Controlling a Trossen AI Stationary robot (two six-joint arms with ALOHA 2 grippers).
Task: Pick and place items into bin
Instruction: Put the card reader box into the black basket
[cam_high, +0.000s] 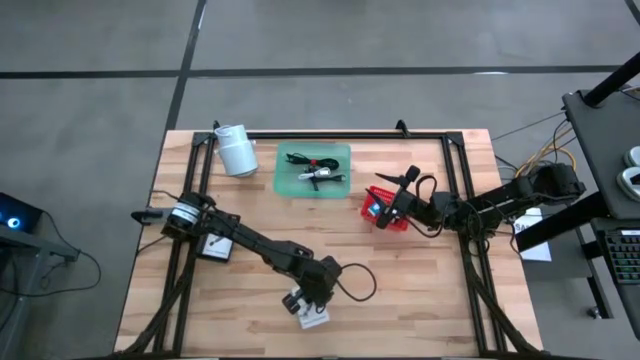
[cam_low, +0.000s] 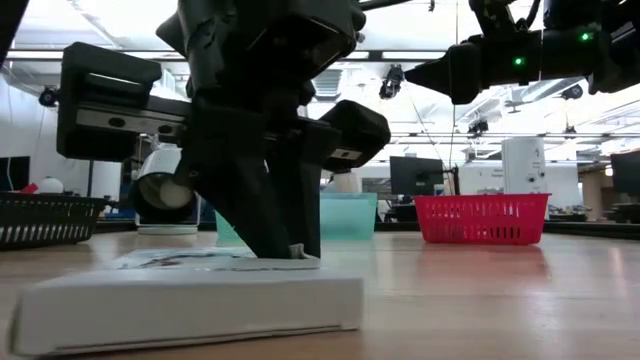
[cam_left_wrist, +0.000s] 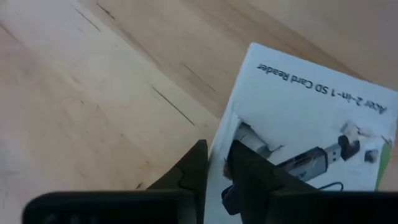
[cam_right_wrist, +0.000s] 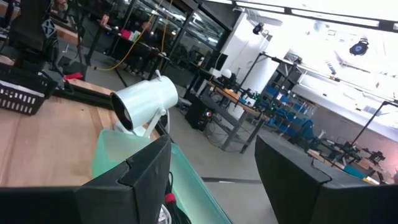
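The white card box (cam_high: 312, 316) is lying flat near the front edge of the tabletop (cam_high: 420, 290), its printed face up and showing a small reader. My left gripper (cam_high: 303, 303) is standing right over it, fingers (cam_left_wrist: 193, 171) narrowed to a slim gap across the box's edge; from the low view they are pressing down onto its top. I cannot tell whether the edge is truly pinched yet.

Farther back, the green bin (cam_high: 313, 169) is sitting near the tabletop's far edge with black cables (cam_high: 305, 160) and a little silver piece (cam_high: 322, 175) inside. A white lamp (cam_high: 236, 150) is standing just left of it.

My right gripper (cam_high: 404, 190) is hanging above the red basket (cam_high: 385, 209), right of the bin, with its fingers (cam_right_wrist: 134, 171) half open and empty.
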